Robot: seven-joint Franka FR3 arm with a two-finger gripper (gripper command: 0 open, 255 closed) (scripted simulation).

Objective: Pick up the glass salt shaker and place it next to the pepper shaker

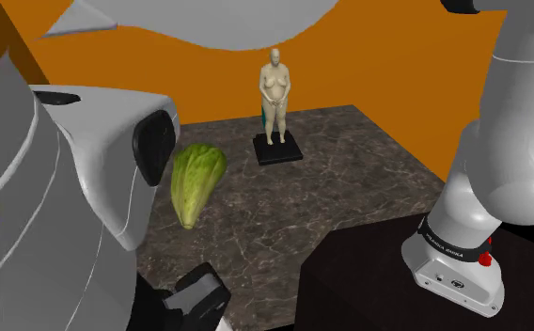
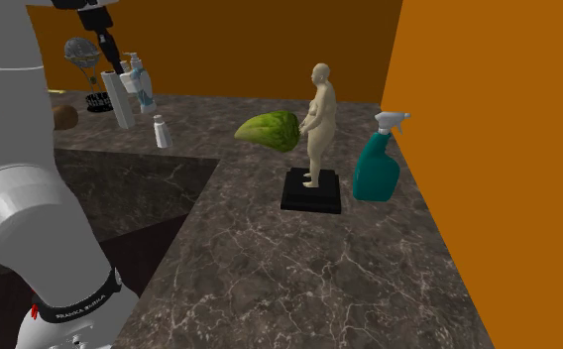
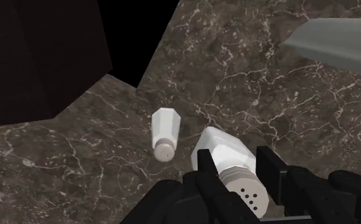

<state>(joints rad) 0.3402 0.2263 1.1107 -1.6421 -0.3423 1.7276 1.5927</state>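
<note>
Jaws: clamped on the white salt shaker [image 3: 227,153], gripping near its holed cap.
Pepper shaker [image 3: 166,130]: upright on the dark worktop [image 3: 236,63], just beside it.

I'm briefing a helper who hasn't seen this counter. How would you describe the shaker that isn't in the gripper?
On the dark marbled counter, look to the second exterior view's left of the lettuce, near the counter's edge. The small white shaker stands there upright and alone; unlike the bigger white shaker clasped in the gripper, nothing touches it.
</note>
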